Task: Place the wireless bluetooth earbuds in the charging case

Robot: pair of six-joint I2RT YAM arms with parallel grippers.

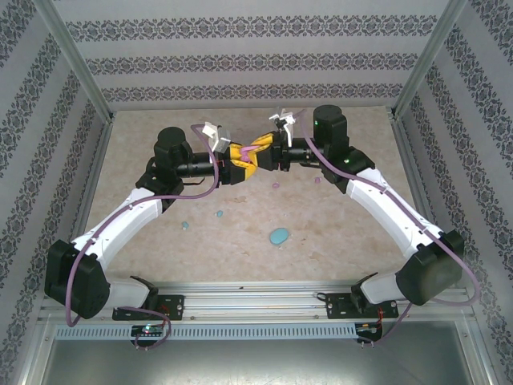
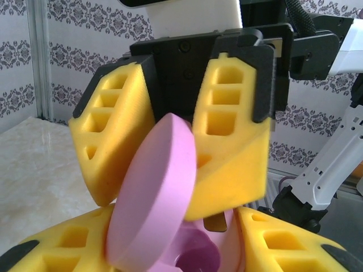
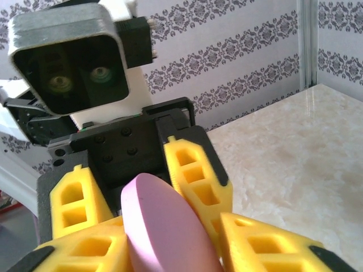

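Saw left end effector [image 2: 187, 248] clamped narrow on the base of an open pink case [image 2: 199, 258], held up above the bench [image 1: 232, 258], with right end effector [image 2: 164, 199] closed on its tilted lid [image 2: 152, 184] from the opposite side. Spotted the earbuds loose on the bench, well apart from that case: two light blue earbuds [image 1: 185, 225] [image 1: 217, 214] left of a light blue case [image 1: 279, 236], two pink earbuds [image 1: 276, 185] [image 1: 317, 180] beyond it, nearer the right arm [image 1: 385, 204]

Beige marbled table [image 1: 337, 253], patterned walls [image 1: 240, 60]
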